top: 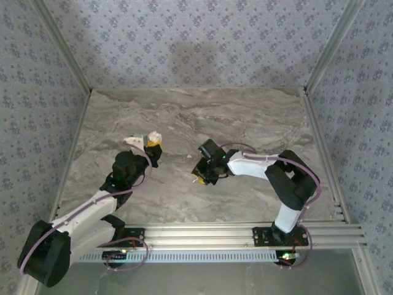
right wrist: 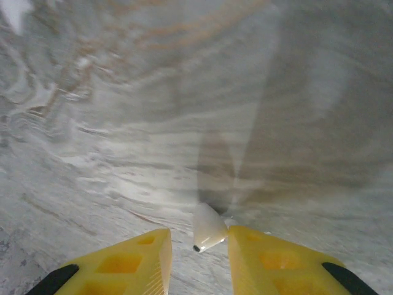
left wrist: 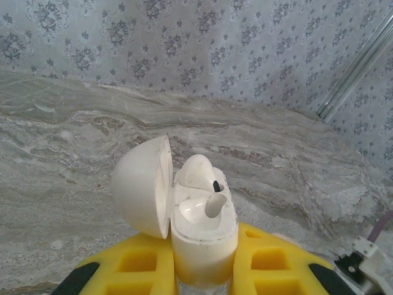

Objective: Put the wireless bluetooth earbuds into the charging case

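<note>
The white charging case stands upright between the yellow fingers of my left gripper, which is shut on it. Its lid hangs open to the left. One white earbud with a black tip sits in the case's far well. From above, the case is held left of centre over the table. Another earbud lies on the marble between the fingers of my right gripper. It touches the right finger, with a gap to the left finger.
The marble tabletop has metal rails along its sides and front, with patterned walls behind. The right arm reaches left toward the centre, low over the table, a short way from the left gripper.
</note>
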Motion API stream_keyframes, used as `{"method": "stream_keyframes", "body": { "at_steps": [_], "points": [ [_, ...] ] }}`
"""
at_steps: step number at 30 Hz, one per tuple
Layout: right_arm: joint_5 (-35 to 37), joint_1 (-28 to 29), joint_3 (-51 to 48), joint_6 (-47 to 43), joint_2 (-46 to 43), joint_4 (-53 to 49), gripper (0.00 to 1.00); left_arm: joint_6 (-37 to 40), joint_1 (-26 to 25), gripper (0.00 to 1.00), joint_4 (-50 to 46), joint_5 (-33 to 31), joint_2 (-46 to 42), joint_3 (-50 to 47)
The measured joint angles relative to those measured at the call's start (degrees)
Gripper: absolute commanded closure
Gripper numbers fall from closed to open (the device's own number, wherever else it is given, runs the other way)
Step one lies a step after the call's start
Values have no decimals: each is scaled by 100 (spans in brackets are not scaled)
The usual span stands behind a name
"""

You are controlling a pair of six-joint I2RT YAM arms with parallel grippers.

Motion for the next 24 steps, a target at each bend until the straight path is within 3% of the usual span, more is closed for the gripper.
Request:
{"method": "stream_keyframes", "body": {
  "at_steps": [6,14,24],
  "points": [
    [7,-116,575,-629,2,-841,63,66,2,82,-15,-24,-2,0],
    [219,-28,2105,-1805,157,-3029,66,136,0,82,-188,-101,-92,-15],
    [356,164,3397,-2780,1392,-4374,66,190,2,82,-299,-138,-157,-15]
  ]
}}
